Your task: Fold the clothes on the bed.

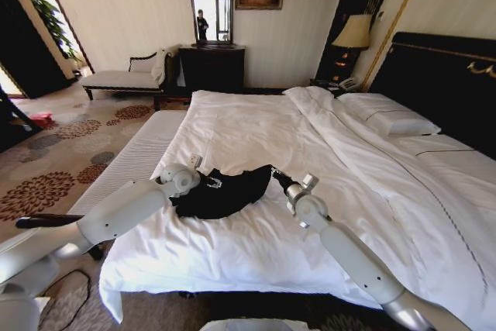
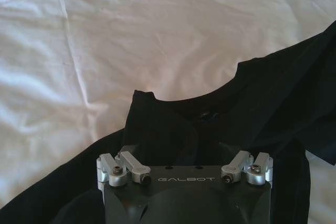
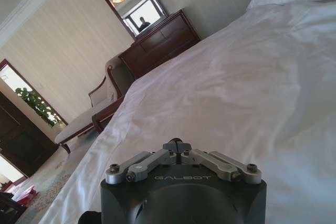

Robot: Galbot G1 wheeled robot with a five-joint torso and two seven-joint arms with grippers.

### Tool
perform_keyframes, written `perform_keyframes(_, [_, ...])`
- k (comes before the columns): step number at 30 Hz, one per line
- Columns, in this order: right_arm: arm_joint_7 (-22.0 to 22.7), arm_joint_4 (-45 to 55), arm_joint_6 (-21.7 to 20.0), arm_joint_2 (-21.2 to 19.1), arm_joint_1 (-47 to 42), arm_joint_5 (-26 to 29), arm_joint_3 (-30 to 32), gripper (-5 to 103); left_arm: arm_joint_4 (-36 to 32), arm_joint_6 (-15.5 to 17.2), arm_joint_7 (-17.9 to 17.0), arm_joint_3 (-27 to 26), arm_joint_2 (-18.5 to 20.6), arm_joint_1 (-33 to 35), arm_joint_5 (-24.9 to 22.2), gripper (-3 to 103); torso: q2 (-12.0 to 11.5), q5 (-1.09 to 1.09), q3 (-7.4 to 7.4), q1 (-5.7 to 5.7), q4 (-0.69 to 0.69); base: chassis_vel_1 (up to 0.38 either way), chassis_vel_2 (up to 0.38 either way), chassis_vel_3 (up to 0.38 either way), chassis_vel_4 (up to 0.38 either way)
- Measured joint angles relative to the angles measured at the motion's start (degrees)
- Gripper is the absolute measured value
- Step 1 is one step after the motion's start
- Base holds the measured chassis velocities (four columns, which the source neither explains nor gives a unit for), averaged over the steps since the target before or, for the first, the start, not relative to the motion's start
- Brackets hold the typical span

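**Both grippers at the black T-shirt, near edge of the bed**

On the near side of the bed [image 1: 325, 137], the black T-shirt [image 1: 225, 191] lies spread out on the white sheet, close to the mattress edge nearest the robot. No lettering visible on it from the head view.

Left gripper [image 1: 208, 180]: down at the shirt's left end, arm reaching in from the robot's left. In the left wrist view the gripper [image 2: 186, 142] sits over dark cloth, with the shirt [image 2: 273, 103] spreading away across the white sheet [image 2: 131, 35]; the linkage arms stand apart at either side of the body, so it is wide open and does not yet have hold of anything.

Right gripper [image 1: 276, 177]: at the shirt's right end, touching or just beside the fabric. In the right wrist view the gripper [image 3: 177, 145] has its linkage drawn in to the middle, fingers closed together; what lies between the tips cannot be made out.

Pale chaise bench [image 1: 124, 77] and dark dresser [image 1: 211, 66] stand against the far wall.
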Motion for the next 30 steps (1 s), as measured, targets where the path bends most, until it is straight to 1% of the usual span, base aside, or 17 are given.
perform_keyframes(1, [-0.02,0.03,0.0,-0.02,0.0,0.0,0.01,0,-0.01,0.0,-0.04,0.0,0.05,0.07,-0.13,83,0.0,0.0,0.0,0.0,0.01,0.0,0.0,0.0,0.0])
perform_keyframes(2, [-0.02,0.03,0.0,-0.02,0.0,0.0,0.01,0,-0.01,0.0,-0.04,0.0,0.05,0.07,-0.13,83,0.0,0.0,0.0,0.0,0.01,0.0,0.0,0.0,0.0])
perform_keyframes(6, [-0.03,0.04,0.01,0.0,0.16,0.0,-0.01,0,0.0,0.0,-0.12,0.08,0.26,0.52,-0.28,61,0.0,0.0,0.0,0.0,0.01,0.0,0.0,0.0,0.0])
perform_keyframes(8, [-0.03,0.02,0.02,0.03,0.22,0.0,-0.07,0,0.08,0.0,-0.12,0.06,0.19,0.74,-0.28,61,0.0,0.0,0.0,0.0,0.01,0.0,0.0,0.0,0.0])
perform_keyframes(12, [-0.03,-0.05,0.03,0.1,0.25,-0.04,-0.18,0,0.42,0.0,-0.13,-0.21,0.05,1.27,-0.23,39,0.0,0.0,0.0,0.0,0.01,0.0,0.0,0.0,0.0])
perform_keyframes(13, [-0.03,-0.05,0.03,0.1,0.25,-0.04,-0.18,0,0.42,0.0,-0.13,-0.21,0.05,1.27,-0.23,39,0.0,0.0,0.0,0.0,0.01,0.0,0.0,0.0,0.0])
perform_keyframes(14, [-0.03,-0.07,0.04,0.11,0.24,-0.06,-0.18,0,0.66,0.0,-0.12,-0.41,-0.01,1.44,-0.12,34,0.0,0.0,0.0,0.0,0.01,0.0,0.0,0.0,0.0])
perform_keyframes(15, [-0.03,-0.09,0.04,0.12,0.22,-0.1,-0.19,0,0.85,0.0,-0.12,-0.64,-0.06,1.57,0.02,34,0.0,0.0,0.0,0.0,0.01,0.0,0.0,0.0,0.0])
perform_keyframes(16, [-0.03,-0.11,0.05,0.12,0.21,-0.15,-0.21,0,1.0,0.0,-0.12,-0.93,-0.07,1.72,0.1,28,0.0,0.0,0.0,0.0,0.01,0.0,0.0,0.0,0.0])
perform_keyframes(17, [-0.03,-0.11,0.05,0.12,0.21,-0.15,-0.21,0,1.0,0.0,-0.12,-0.93,-0.07,1.72,0.1,28,0.0,0.0,0.0,0.0,0.01,0.0,0.0,0.0,0.0])
perform_keyframes(21, [-0.03,-0.12,0.12,0.05,0.22,-0.18,-0.21,0,1.03,0.0,-0.12,-2.83,0.16,2.51,0.17,8,0.0,0.0,0.0,0.0,0.0,0.0,0.0,0.0,0.0])
perform_keyframes(23, [-0.03,-0.12,0.16,0.04,0.23,-0.18,-0.19,0,0.94,0.0,-0.13,-3.26,0.27,2.69,0.17,8,0.0,0.0,0.0,0.0,0.0,0.0,0.0,0.0,0.0])
perform_keyframes(25, [-0.03,-0.12,0.67,0.04,0.3,-0.19,-0.05,0,0.36,0.0,-0.26,-5.43,0.81,3.81,0.25,1,0.0,0.0,0.0,0.0,0.0,0.0,0.0,0.0,0.0])
perform_keyframes(27, [-0.01,-0.09,1.05,0.06,0.36,-0.2,0.26,0,-0.31,0.0,-0.57,-8.04,1.37,5.19,0.4,0,0.0,-0.01,0.0,0.0,0.0,0.0,0.0,0.0,0.0])
perform_keyframes(28, [-0.01,-0.09,1.05,0.06,0.36,-0.2,0.26,0,-0.31,0.0,-0.57,-8.04,1.37,5.19,0.4,0,0.0,-0.01,0.0,0.0,0.0,0.0,0.0,0.0,0.0])
perform_keyframes(29, [0.0,0.01,1.23,0.06,0.39,-0.2,0.4,0,-0.73,0.0,-0.81,-9.59,1.67,6.08,0.45,0,0.0,0.0,0.0,0.0,0.0,0.0,0.0,0.0,0.0])
perform_keyframes(30, [0.1,0.34,1.6,0.06,0.52,-0.17,0.78,0,-1.88,0.0,-1.2,-13.49,2.33,8.43,0.46,0,0.0,-0.01,0.0,0.0,0.0,0.0,0.0,0.0,0.0])
